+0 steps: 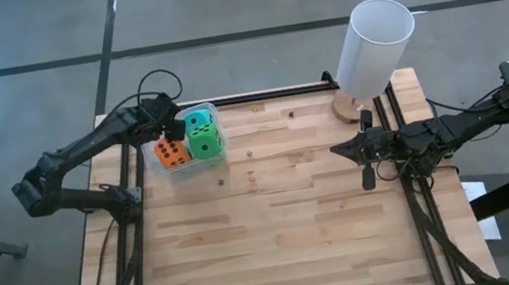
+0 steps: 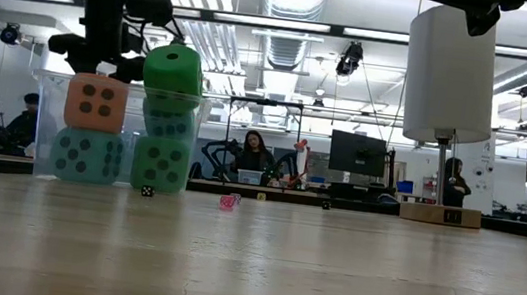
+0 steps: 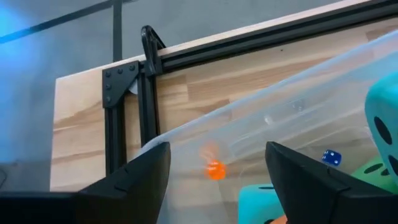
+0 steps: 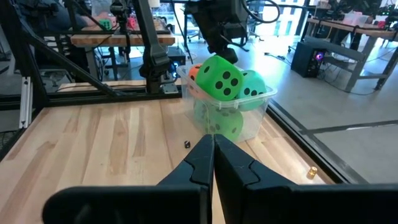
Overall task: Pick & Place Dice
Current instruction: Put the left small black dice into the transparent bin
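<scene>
A clear plastic tub [image 1: 211, 110] at the table's far left holds the big dice. An orange die [image 2: 96, 102] sits on a teal one [image 2: 86, 155]. Beside them a bright green die [image 4: 221, 77] tops a stack of another teal die [image 2: 168, 121] and a green die [image 2: 161, 163]. My left gripper [image 3: 217, 149] hovers open over the tub's far-left corner, just above the orange die [image 1: 171, 155]; the tub wall and part of a teal die show between its fingers. My right gripper [image 4: 213, 142] is shut and raised at the table's right side, pointing toward the tub.
A tall white cylinder [image 1: 373, 42] stands on a wooden base at the far right. Several tiny dice lie loose on the table, among them a black one [image 2: 146, 191] and a pink one [image 2: 228, 202]. Black rails [image 1: 268, 94] frame the table. People sit in the room behind.
</scene>
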`<action>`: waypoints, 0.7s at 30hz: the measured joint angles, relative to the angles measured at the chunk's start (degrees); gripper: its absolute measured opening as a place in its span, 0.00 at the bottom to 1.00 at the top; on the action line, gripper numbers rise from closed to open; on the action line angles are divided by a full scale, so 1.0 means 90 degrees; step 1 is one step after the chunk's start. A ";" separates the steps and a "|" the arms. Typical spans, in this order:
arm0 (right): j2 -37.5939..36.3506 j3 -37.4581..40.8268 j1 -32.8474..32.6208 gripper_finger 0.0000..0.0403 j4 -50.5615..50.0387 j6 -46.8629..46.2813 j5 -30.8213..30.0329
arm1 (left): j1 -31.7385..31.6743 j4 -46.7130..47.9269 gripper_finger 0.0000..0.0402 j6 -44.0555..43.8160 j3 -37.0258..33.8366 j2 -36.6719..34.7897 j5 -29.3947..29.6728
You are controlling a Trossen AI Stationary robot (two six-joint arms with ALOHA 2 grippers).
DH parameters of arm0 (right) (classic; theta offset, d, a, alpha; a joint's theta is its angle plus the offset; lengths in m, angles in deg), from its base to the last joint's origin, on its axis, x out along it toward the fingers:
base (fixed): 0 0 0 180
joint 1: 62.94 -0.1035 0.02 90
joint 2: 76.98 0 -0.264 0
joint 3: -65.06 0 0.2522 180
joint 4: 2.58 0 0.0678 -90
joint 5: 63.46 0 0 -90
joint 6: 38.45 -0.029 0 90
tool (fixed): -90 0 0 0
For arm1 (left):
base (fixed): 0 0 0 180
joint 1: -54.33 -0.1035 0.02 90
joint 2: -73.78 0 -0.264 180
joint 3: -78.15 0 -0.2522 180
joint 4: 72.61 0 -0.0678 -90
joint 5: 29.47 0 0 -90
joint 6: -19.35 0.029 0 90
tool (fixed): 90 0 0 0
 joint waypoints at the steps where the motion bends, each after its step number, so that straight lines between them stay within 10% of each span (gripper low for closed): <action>1: 0.0000 0.0000 0.0000 0.02 0.0000 0.0000 0.0000 | 0.0000 0.0002 0.67 -0.0001 -0.0004 0.0002 -0.0029; 21: 0.0000 0.0000 -0.0001 0.02 0.0001 0.0150 0.0001 | 0.0002 -0.0078 0.65 -0.0097 -0.0050 -0.0006 -0.0957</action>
